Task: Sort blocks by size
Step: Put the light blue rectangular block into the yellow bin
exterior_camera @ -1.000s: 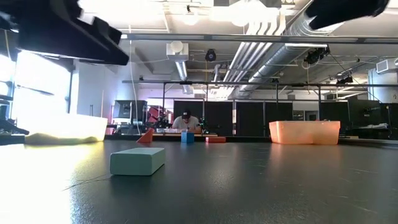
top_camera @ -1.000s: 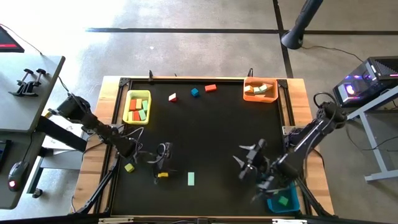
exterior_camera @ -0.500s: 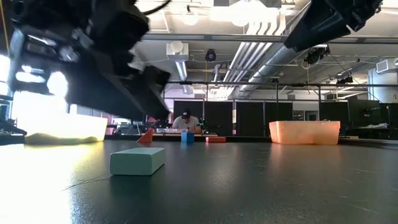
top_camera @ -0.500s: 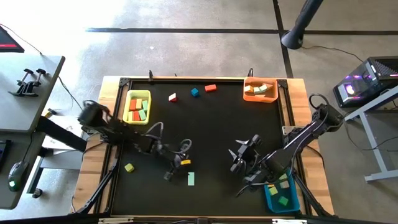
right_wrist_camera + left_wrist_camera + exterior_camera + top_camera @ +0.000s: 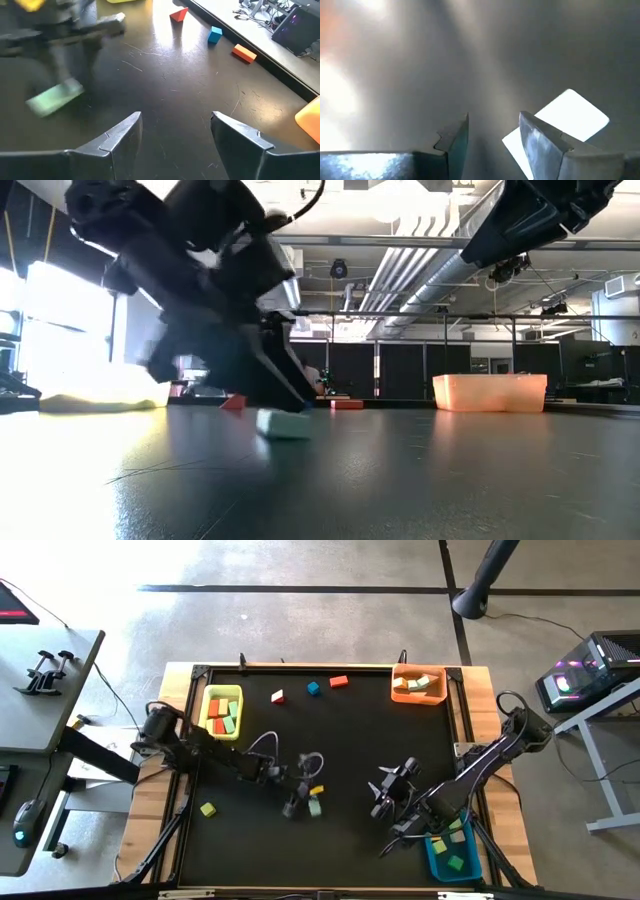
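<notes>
Table (image 5: 350, 740): black mat, lightly scratched, in a wooden frame; it mirrors the ceiling lights in the low view.
Room: grey concrete floor with dark lines; pipes and ducts overhead; a person (image 5: 318, 379) sits far behind the table.
Left gripper (image 5: 303, 802): near the table's middle, fingers apart and holding nothing, one finger touching the mint bar (image 5: 314, 807).
Right gripper (image 5: 388, 802): fingers spread wide and empty, near the blue bin (image 5: 436, 862).
Blocks: mint bar flat on the mat; green cube (image 5: 208, 809) near the left edge; red wedge (image 5: 277, 696), blue cube (image 5: 313, 688), orange block (image 5: 338, 681) at the far edge.
Bins: yellow bin (image 5: 206, 712), orange bin (image 5: 398, 694) and the blue bin each hold blocks.
</notes>
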{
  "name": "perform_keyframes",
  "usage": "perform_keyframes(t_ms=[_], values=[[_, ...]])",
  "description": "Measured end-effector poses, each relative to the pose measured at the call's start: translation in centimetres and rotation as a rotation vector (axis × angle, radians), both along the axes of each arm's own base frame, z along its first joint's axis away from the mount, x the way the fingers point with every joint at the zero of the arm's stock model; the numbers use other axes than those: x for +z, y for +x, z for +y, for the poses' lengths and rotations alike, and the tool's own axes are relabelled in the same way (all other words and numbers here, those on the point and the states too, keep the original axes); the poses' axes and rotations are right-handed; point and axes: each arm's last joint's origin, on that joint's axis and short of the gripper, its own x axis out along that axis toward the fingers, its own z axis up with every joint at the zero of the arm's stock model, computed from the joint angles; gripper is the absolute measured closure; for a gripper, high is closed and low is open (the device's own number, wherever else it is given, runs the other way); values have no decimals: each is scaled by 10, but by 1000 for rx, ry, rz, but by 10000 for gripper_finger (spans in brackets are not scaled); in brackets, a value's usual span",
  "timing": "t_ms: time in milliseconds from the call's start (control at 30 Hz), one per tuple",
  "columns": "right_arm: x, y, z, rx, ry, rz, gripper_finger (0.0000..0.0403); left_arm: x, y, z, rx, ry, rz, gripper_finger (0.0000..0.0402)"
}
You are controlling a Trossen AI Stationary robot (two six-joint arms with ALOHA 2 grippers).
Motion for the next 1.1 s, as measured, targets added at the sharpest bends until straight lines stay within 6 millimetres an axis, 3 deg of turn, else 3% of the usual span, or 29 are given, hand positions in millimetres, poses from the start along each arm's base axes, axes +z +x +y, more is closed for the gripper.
perform_keyframes(t_ms=[167,267,433,800,967,1100], values=[[0,0,0,-3,-1,-1,171,24,-5,34,328,103,-39,242],[0,0,0,-3,0,-2,171,38,-7,43,303,63,-45,242],[0,0,0,-3,1,-3,171,43,-8,55,202,-43,-26,239],[-6,3,2,-5,-9,7,171,-2,2,104,376,-165,48,167],[-11,5,3,-9,-18,14,171,-19,6,105,426,-170,47,158],[-13,6,4,-10,-20,16,171,-25,7,97,426,-161,59,174]])
